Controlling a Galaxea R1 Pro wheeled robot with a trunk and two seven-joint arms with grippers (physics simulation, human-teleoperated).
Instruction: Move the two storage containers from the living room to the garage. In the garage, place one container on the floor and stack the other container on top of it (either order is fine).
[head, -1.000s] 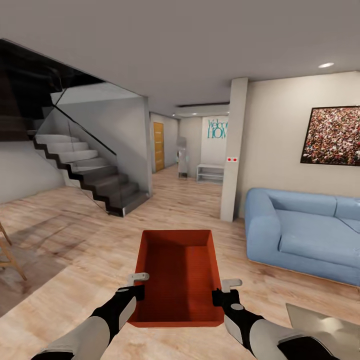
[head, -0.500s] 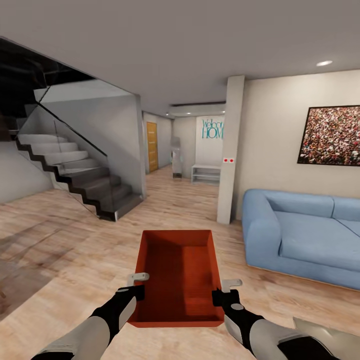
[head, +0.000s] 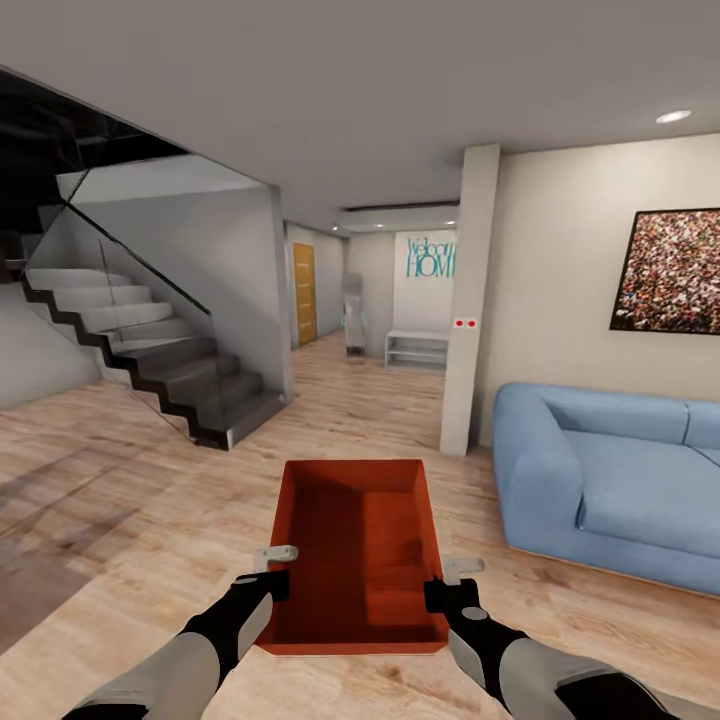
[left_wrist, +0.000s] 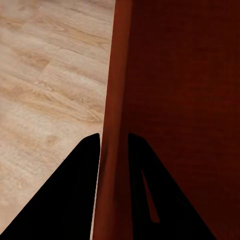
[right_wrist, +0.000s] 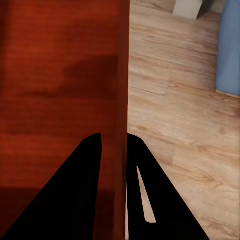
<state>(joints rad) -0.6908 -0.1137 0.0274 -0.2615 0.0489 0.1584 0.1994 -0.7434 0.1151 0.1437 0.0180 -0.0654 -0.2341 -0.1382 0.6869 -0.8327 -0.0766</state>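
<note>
I hold one storage container (head: 357, 555) out in front of me, low in the centre of the head view, its open top facing up and its inside bare. My left gripper (head: 272, 567) is closed on its left wall and my right gripper (head: 447, 580) on its right wall. In the left wrist view my two dark fingers (left_wrist: 75, 190) straddle that thin orange-red wall (left_wrist: 114, 150), one on each side; the right wrist view shows my fingers (right_wrist: 75, 190) clamped the same way over the other wall (right_wrist: 122, 125).

Beneath the container runs the light wood plank floor (head: 120, 500) of the living room, reaching back into a corridor at the frame's centre. The blue sofa (head: 610, 480) stands at the right edge against a pale wall, under a speckled picture (head: 670, 270) at upper right. A white pillar (head: 468, 300) rises just left of the sofa. At the left, a dark staircase (head: 150, 350) with a glass panel climbs toward the upper left. Far down the corridor I see a wooden door (head: 304, 295), a low white shelf (head: 417, 350) and teal lettering (head: 430, 258) on the end wall.
</note>
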